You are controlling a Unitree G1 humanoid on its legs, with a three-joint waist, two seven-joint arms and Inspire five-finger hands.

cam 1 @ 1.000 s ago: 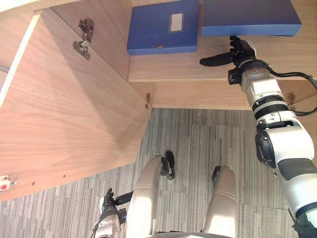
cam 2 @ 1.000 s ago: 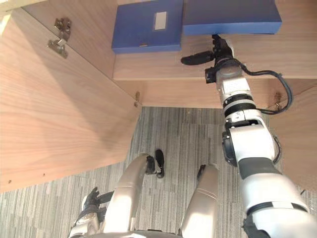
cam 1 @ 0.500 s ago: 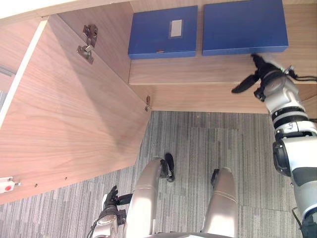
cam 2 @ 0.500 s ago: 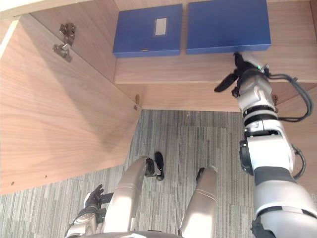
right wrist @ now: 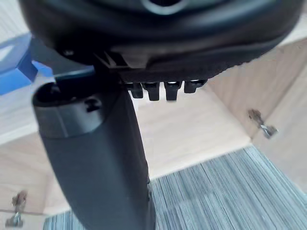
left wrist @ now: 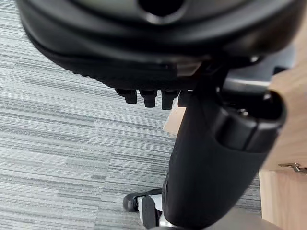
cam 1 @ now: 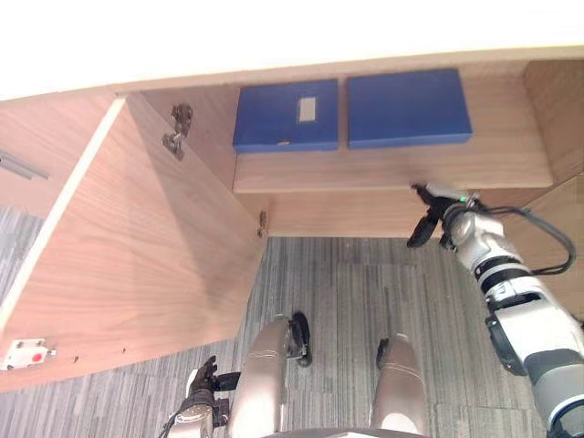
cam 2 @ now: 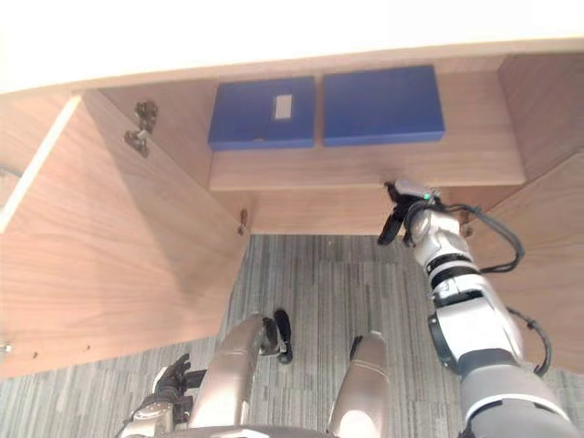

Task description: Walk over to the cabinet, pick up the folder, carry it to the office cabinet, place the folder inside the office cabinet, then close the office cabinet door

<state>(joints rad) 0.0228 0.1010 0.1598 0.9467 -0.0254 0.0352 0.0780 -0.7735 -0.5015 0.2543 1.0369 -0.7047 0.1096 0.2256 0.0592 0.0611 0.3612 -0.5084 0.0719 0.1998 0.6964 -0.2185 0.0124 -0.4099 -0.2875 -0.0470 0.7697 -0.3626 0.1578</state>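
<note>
Two blue folders lie flat side by side on the shelf of the open wooden cabinet: one with a white label and a plain one to its right. My right hand hangs in front of the shelf's front edge, below the plain folder and apart from it, open and holding nothing. In the right wrist view its thumb stands out, with a corner of a blue folder past it. My left hand is low by my side over the carpet, open and empty.
The cabinet's left door stands wide open toward me, with hinges on the cabinet's inner wall. Another door panel is open on the right. Grey striped carpet lies below the cabinet.
My right hand has let go of the plain folder and drawn back from the shelf to in front of its front edge. The folder now lies flat. The camera has pulled back.
</note>
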